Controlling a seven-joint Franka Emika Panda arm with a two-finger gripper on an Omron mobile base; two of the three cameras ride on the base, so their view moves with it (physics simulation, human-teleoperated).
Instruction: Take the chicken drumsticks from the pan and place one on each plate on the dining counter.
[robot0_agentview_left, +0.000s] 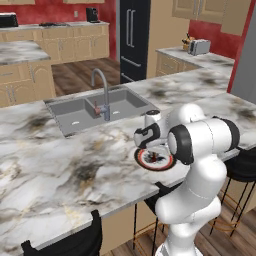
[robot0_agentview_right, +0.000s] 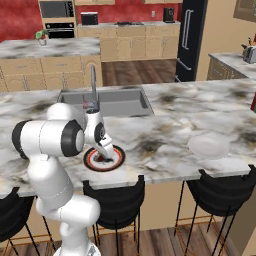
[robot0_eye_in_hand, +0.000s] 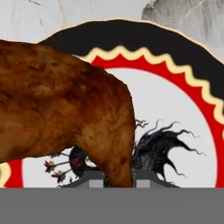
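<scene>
My gripper (robot0_eye_in_hand: 119, 180) is shut on the dark reddish-brown chicken drumstick (robot0_eye_in_hand: 65, 109), whose narrow end sits between the two finger tips. Right beneath it lies the plate with the black-and-red patterned rim (robot0_eye_in_hand: 175, 57), on the dining counter (robot0_agentview_left: 60, 165) near its front edge. From the base views, the gripper (robot0_agentview_left: 157, 155) (robot0_agentview_right: 106, 156) points down onto that plate (robot0_agentview_left: 142, 161) (robot0_agentview_right: 118, 159). The plain white plate (robot0_agentview_right: 208, 145) lies bare further right on the counter. The pan is out of view.
A grey sink (robot0_agentview_left: 80, 112) with a tall faucet (robot0_agentview_left: 102, 95) is set into the counter just behind the patterned plate. Dark stools (robot0_agentview_right: 115, 200) (robot0_agentview_right: 220, 190) stand under the front edge. A toaster (robot0_agentview_left: 199, 47) sits on the far counter.
</scene>
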